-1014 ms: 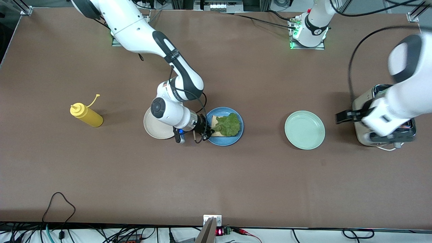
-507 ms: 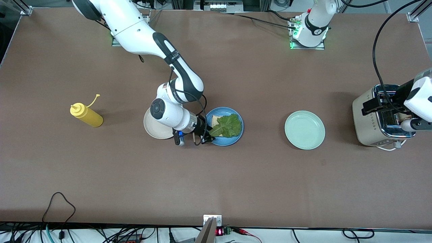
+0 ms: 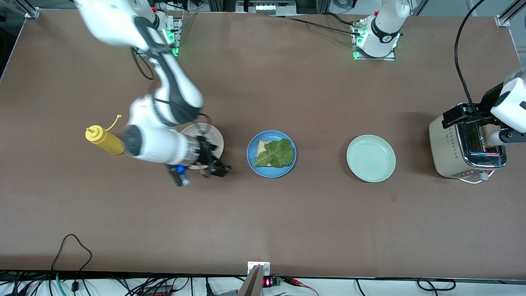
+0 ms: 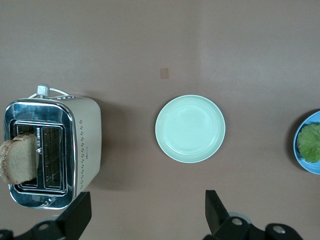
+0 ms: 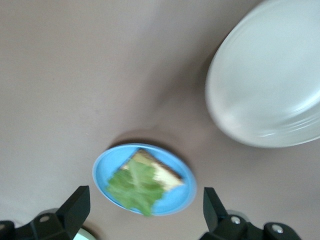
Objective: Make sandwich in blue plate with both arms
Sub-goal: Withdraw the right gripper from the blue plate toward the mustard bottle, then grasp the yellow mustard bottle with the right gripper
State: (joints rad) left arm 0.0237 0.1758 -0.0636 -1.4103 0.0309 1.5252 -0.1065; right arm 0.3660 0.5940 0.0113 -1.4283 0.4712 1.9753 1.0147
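The blue plate [image 3: 271, 172] sits mid-table and holds one toasted bread slice [image 3: 261, 146] with a green lettuce leaf [image 3: 276, 153] on top. In the right wrist view the plate [image 5: 107, 167], bread [image 5: 165, 172] and lettuce [image 5: 134, 187] show too. My right gripper [image 3: 217, 167] [image 5: 142, 215] is open and empty, over the table by the cream-white plate's edge, apart from the blue plate. A second bread slice [image 4: 20, 160] [image 3: 489, 131] stands in the toaster [image 3: 460, 152] [image 4: 85, 145]. My left gripper [image 3: 454, 116] [image 4: 145, 220] is open and empty above the toaster.
A cream-white plate [image 3: 214, 137] [image 5: 270, 75] lies beside the blue plate toward the right arm's end. A yellow squeeze bottle [image 3: 104, 139] lies farther that way. A mint-green plate [image 3: 371, 158] [image 4: 190, 128] lies between the blue plate and the toaster.
My right gripper has let go of the lettuce, left it on the bread and pulled away toward the cream plate. My left gripper has risen a little over the toaster.
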